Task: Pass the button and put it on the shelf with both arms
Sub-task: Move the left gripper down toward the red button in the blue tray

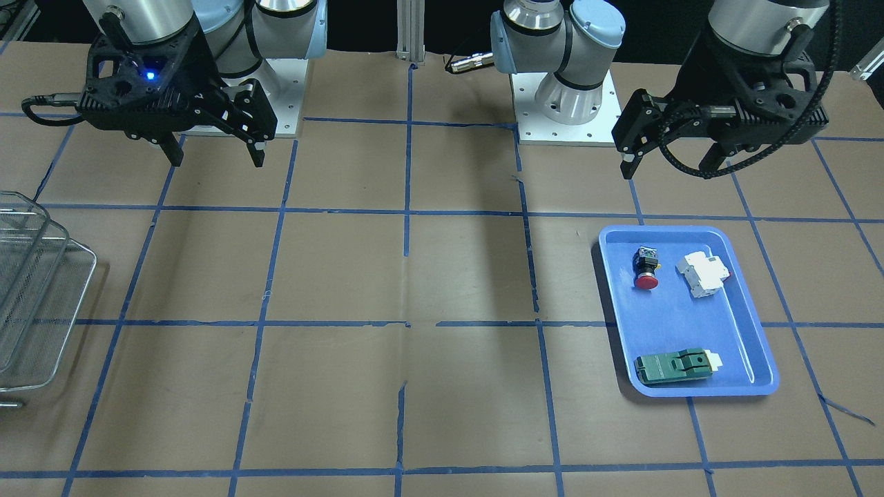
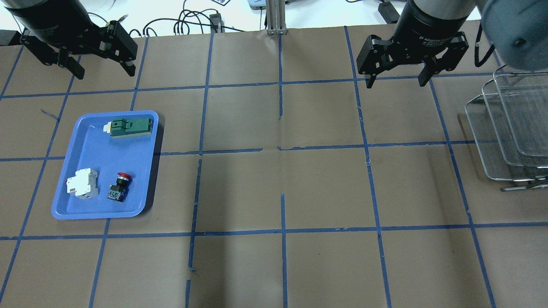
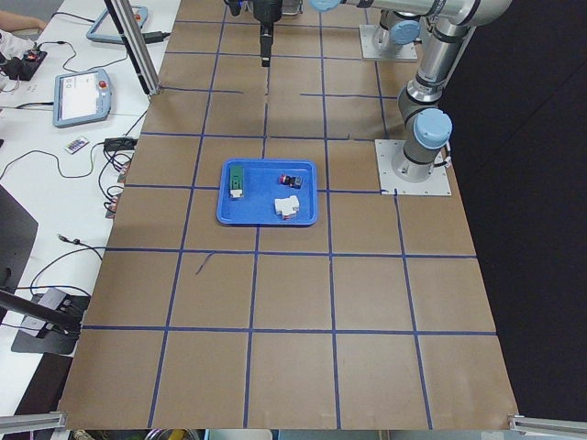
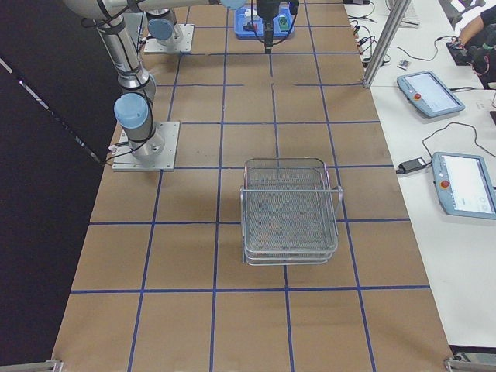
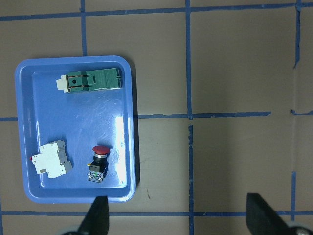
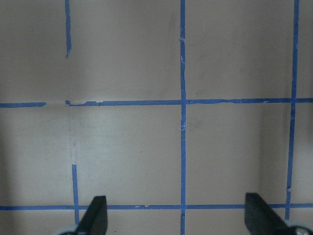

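The button [image 2: 121, 185], red cap and black body, lies on its side in the blue tray [image 2: 85, 149]; it also shows in the front view [image 1: 646, 268], the left wrist view [image 5: 99, 163] and small in the left side view [image 3: 288, 179]. My left gripper [image 2: 105, 70] hangs open and empty high above the table beyond the tray, also in the front view [image 1: 673, 166]. My right gripper [image 2: 396, 81] hangs open and empty, also in the front view [image 1: 215, 153]. The wire shelf [image 2: 509, 128] stands at the right edge of the top view; it also shows in the front view [image 1: 34, 297] and the right side view [image 4: 288, 209].
The tray also holds a white breaker block [image 2: 81, 183] and a green flat module [image 2: 129, 126]. Brown paper with a blue tape grid covers the table. Arm bases [image 1: 566, 103] stand at the robot's side. Tablets and cables lie on a side table [image 3: 78, 92].
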Robot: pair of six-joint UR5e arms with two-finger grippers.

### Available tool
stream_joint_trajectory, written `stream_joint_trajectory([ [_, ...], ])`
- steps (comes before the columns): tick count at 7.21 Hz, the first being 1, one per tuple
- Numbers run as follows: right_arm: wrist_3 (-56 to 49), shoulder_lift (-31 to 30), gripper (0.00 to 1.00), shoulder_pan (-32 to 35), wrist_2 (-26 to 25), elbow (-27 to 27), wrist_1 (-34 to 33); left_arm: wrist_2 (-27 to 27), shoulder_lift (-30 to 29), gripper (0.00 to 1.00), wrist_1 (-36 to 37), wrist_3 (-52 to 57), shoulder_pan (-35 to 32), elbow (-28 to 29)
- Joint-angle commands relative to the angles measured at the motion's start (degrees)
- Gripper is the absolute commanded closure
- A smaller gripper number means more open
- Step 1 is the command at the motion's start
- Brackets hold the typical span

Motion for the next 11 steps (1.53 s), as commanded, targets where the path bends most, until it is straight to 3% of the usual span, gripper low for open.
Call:
stream_joint_trajectory([
  [1,0.0,0.0,0.00,-0.1,0.0,0.0,0.0,-0.4,0.1,0.00,-0.1,0.0,0.2,0.0],
  [4,0.0,0.0,0.00,-0.1,0.0,0.0,-0.1,-0.2,0.5,0.00,-0.4,2.3,0.4,-1.8],
  [7,-0.1,0.0,0.00,-0.1,-0.1,0.0,-0.1,-0.6,-2.0,0.00,3.1,12.7,8.0,-10.3],
  [8,-0.2,0.0,0.00,-0.2,-0.1,0.0,-0.1,-0.7,-3.9,0.00,8.1,18.9,11.8,-15.0],
  [11,-0.2,0.0,0.00,-0.2,-0.1,0.0,-0.1,-0.1,-7.4,0.00,37.4,33.3,15.4,-34.8],
])
